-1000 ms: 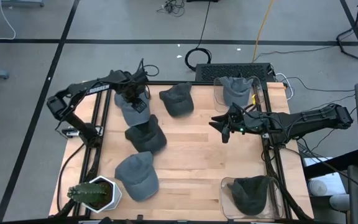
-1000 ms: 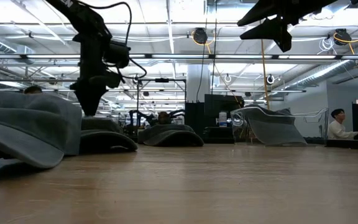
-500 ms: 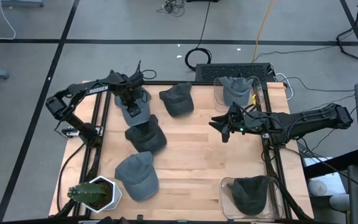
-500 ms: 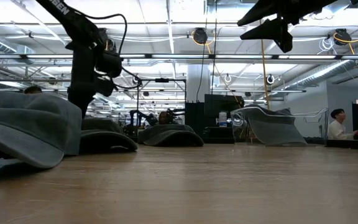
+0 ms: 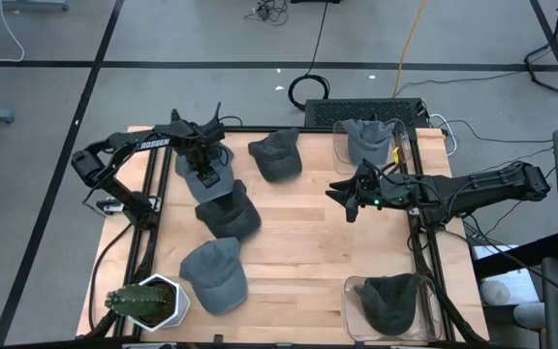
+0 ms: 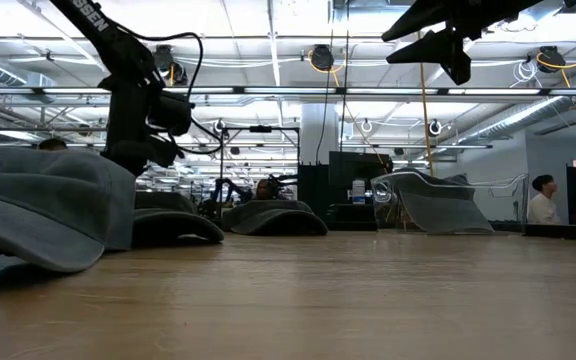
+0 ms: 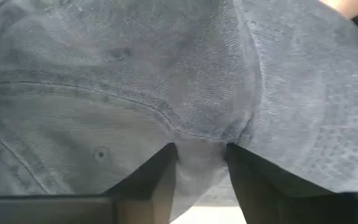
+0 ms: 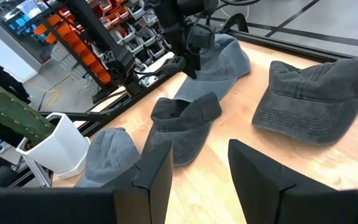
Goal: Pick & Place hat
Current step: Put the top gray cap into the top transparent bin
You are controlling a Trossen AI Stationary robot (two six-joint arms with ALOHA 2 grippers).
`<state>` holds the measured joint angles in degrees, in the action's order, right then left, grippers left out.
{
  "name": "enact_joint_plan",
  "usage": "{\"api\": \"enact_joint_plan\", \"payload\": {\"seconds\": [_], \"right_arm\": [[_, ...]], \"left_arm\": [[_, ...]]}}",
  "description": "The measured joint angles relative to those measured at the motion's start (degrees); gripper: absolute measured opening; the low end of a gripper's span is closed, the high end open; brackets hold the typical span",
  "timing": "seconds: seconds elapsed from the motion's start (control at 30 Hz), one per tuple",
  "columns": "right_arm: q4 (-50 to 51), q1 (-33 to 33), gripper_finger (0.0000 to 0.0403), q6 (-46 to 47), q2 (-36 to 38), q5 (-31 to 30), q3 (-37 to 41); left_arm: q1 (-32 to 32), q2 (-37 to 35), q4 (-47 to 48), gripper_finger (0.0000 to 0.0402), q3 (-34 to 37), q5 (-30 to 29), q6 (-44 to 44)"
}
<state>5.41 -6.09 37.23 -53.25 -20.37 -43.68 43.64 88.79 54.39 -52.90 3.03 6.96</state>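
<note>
One left pincer (image 5: 204, 165) pinching a grey hat (image 5: 204, 173); right pincer (image 5: 345, 200) apart; "TROSSEN" lettering (image 5: 150, 142).

Over the last second the left pincer (image 5: 204, 167) has come down onto the light grey hat (image 5: 202, 171) at the surface's far left. The hat has slid slightly toward the near side with it.

1. Bright ceiling lights (image 6: 268, 20) flood the room evenly, casting only faint shadows on the wooden table (image 5: 308, 242)
2. The nearest hat (image 6: 38, 205) looms soft and out of focus
</note>
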Motion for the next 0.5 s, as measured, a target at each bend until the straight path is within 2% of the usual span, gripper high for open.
{"api": "enact_joint_plan", "payload": {"seconds": [0.27, 0.5], "right_arm": [[0.1, 0.0, 0.0144, -0.7, 0.0, -0.3, 0.0], [0.0, 0.3, 0.0144, -3.6, 0.2, -0.4, 0.0]], "left_arm": [[0.0, 0.1, 6.0, 0.0013, -6.0, 0.2, -1.1], [-2.8, 0.1, 16.0, 0.0005, -18.9, -2.4, -1.3]]}}
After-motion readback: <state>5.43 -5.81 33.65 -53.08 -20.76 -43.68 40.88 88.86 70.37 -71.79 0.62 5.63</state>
